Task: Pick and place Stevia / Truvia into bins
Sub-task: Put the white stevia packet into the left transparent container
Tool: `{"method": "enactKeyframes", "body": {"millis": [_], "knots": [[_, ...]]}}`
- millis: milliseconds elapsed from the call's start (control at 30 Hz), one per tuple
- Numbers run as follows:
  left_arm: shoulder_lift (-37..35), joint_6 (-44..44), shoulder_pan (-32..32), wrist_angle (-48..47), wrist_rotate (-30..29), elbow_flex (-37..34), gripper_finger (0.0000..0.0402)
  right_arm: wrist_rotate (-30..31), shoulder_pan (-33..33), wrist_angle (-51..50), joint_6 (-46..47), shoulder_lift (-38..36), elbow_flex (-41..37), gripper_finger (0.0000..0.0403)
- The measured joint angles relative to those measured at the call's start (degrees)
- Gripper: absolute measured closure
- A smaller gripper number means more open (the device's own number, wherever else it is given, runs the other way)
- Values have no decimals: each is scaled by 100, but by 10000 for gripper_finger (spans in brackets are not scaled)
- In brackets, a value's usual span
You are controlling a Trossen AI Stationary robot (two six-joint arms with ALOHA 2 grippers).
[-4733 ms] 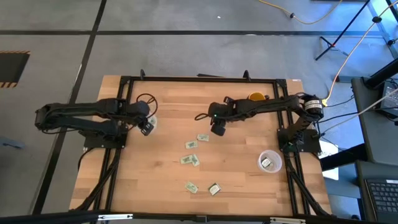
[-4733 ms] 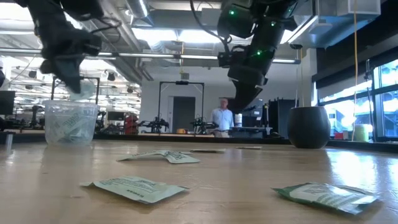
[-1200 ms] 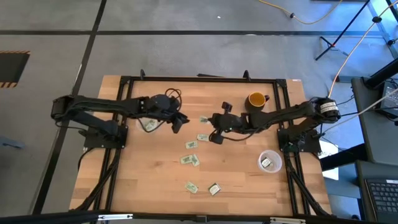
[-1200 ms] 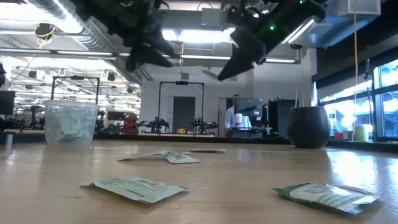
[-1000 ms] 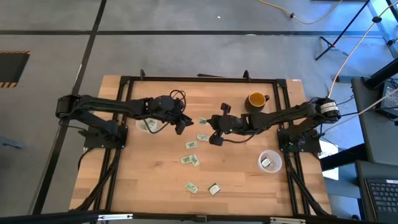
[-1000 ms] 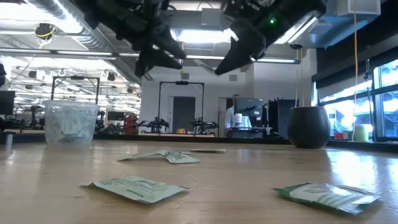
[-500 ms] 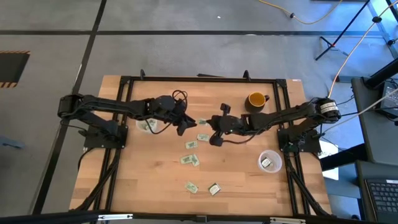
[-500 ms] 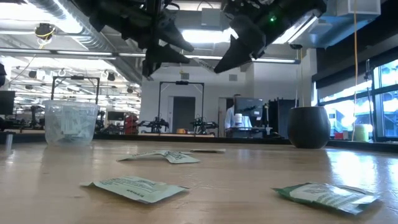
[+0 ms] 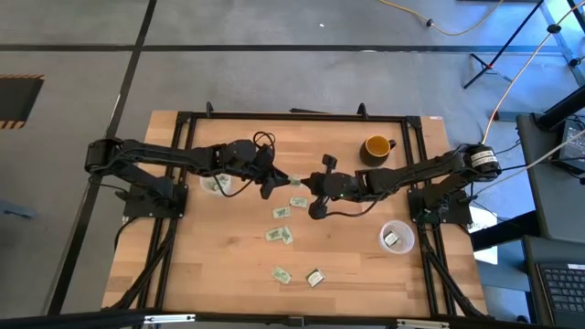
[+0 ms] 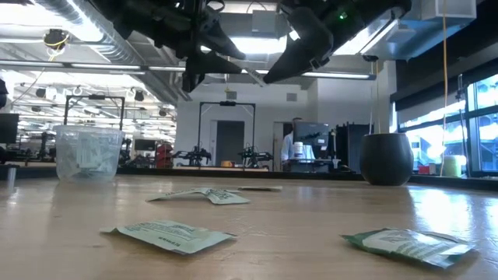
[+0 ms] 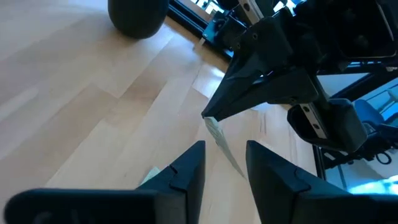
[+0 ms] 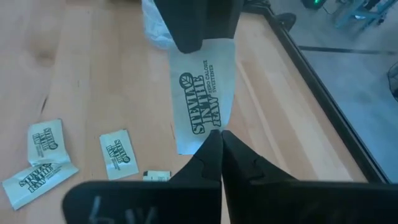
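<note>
Right wrist view is showing us the heart of it: our right gripper (image 12: 216,138) is pinching one Stevia packet (image 12: 205,93) by its near edge, fingers pressed tight together on the paper, while the dark tips of our left gripper (image 12: 198,25) are reaching onto the packet's far edge. We are judging this to be a hand-over in mid-air above the table (image 9: 238,274), with the packet held flat out between the two arms so the other side can take it. From the left wrist, the left gripper's fingers (image 11: 189,168) are standing narrowly apart with the packet edge-on just ahead of them; we cannot tell whether they are already bearing on it. On the packet we are reading "STEVIA IN THE RAW" with a leaf mark and "ZERO CALORIE SWEETENER" in small type.

From overhead, both grippers are meeting near the table's middle, toward its far half. The left bin (image 9: 217,184) is sitting just behind the left gripper, which we think is why the packet is being passed that way; the right bin (image 9: 397,238) is standing well apart near the right arm's base, with a packet or two inside. Several loose packets (image 9: 280,235) are lying scattered on the wood nearer the front, still waiting. The yellow mug (image 9: 377,146) is standing by the far edge, uninvolved.
</note>
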Motion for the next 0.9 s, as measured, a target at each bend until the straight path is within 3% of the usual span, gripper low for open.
{"method": "enactKeyframes", "body": {"millis": [367,667,767,900], "knots": [[0,367,0,-4,17,0,393,0,0,132,-26,0,0,403],[0,550,0,-16,64,0,399,-28,31,129,-131,0,0,401],[0,555,0,-42,68,0,399,-43,66,102,-181,0,0,379],[-14,560,5,-159,85,2,399,-49,79,-12,-128,0,0,321]]}}
